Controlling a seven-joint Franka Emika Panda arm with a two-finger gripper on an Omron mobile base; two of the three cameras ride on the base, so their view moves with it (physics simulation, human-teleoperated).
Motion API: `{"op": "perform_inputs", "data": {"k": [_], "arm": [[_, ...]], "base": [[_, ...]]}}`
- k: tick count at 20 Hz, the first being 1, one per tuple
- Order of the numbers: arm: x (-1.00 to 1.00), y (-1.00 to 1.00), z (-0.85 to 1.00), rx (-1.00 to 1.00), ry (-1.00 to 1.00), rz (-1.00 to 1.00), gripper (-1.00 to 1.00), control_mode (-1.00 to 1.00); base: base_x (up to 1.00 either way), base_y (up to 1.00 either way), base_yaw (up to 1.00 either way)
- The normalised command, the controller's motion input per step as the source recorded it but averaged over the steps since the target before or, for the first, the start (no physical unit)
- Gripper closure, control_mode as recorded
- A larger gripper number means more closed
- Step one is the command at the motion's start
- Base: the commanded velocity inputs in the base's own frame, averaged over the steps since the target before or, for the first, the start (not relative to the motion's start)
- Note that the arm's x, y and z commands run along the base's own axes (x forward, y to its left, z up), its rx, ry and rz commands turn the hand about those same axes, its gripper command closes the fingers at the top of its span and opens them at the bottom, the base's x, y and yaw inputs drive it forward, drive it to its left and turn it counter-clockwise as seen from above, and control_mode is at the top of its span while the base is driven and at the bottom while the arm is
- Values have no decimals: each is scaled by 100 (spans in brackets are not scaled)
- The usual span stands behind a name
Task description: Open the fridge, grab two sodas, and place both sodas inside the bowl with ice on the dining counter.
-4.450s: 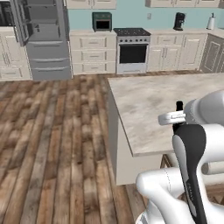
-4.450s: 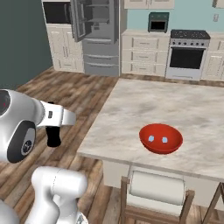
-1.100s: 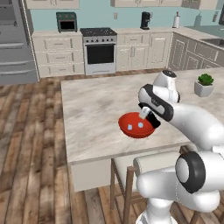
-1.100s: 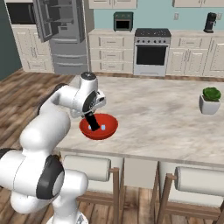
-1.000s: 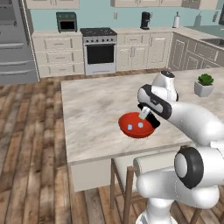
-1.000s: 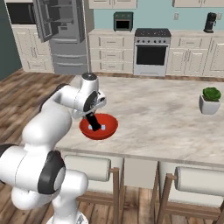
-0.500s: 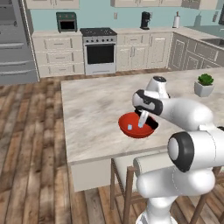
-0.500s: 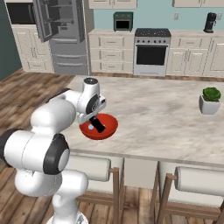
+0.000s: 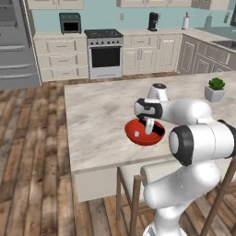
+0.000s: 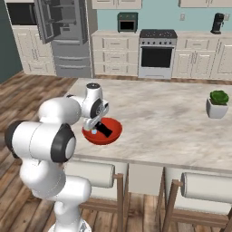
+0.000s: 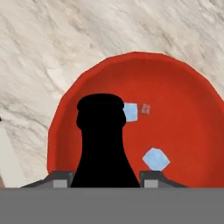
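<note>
Soda (image 11: 101, 144), the dark bottle, sits clenched between the two tips of the claw (image 11: 104, 177), its cap pointing toward the rim of the bowl (image 11: 183, 131), right over the red basin. It looks like a small, rigid bottle, light, probably smooth and a bit slippery, so the body just below the neck seems the safest place to hold it; the narrow neck would likely pivot. Two ice cubes (image 11: 155, 159) lie loose on the bowl's floor and may shift when the bottle lands. From the right base camera the bottle (image 10: 103, 130) slants down into the bowl (image 10: 113, 134), which sits near the left edge of the surface (image 10: 181, 122). A potted plant (image 10: 217, 104) stands well apart to the right. Far left, the fridge (image 10: 68, 31) stands open.
</note>
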Motion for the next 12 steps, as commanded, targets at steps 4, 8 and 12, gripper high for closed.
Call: {"op": "perform_inputs", "data": {"k": [4, 8, 12], "arm": [[28, 0, -23, -5, 2, 13, 100, -100], [16, 0, -22, -4, 1, 13, 100, -100], [18, 3, -24, -5, 2, 12, 100, -100]], "base": [[0, 0, 0], [0, 0, 0], [0, 0, 0]]}}
